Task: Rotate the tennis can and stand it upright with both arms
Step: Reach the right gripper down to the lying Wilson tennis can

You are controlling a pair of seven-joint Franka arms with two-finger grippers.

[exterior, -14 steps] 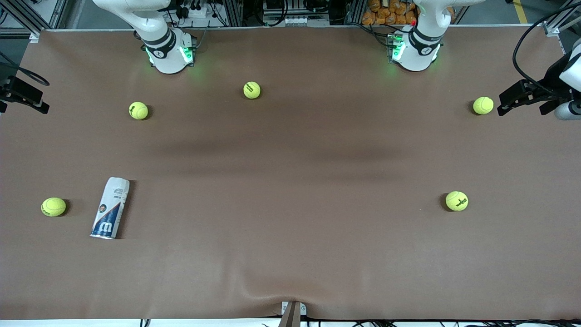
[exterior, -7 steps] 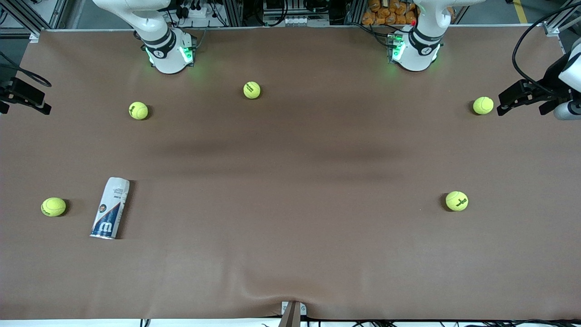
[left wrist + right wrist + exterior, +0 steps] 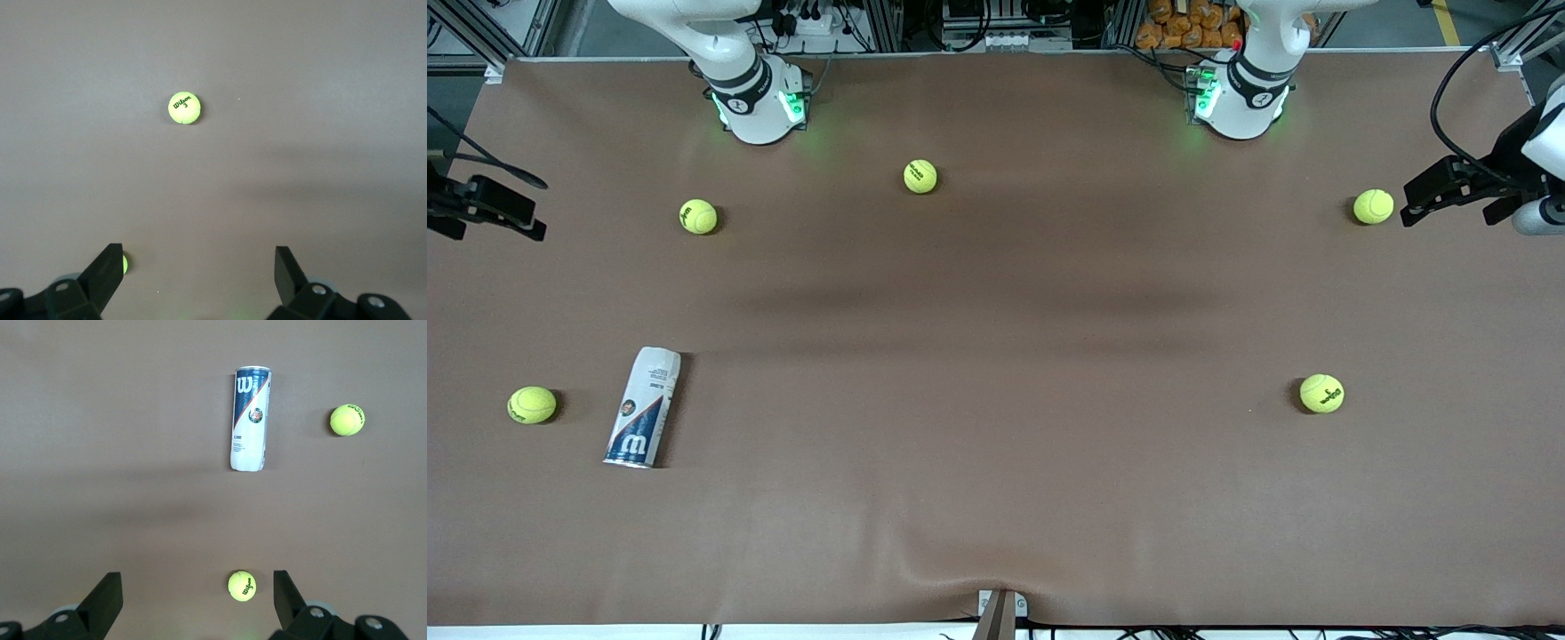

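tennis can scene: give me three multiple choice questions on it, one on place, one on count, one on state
1. The tennis can lies toward which end of the table?
A. the right arm's end
B. the left arm's end
C. the middle

2. How many tennis balls are on the table?
A. three
B. five
C. seven

3. How is the can resting?
A. upright
B. on its side
C. held in the air

Answers:
1. A: it lies toward the right arm's end of the table.
2. B: the front view shows five balls.
3. B: its label faces up and no end effector touches it.
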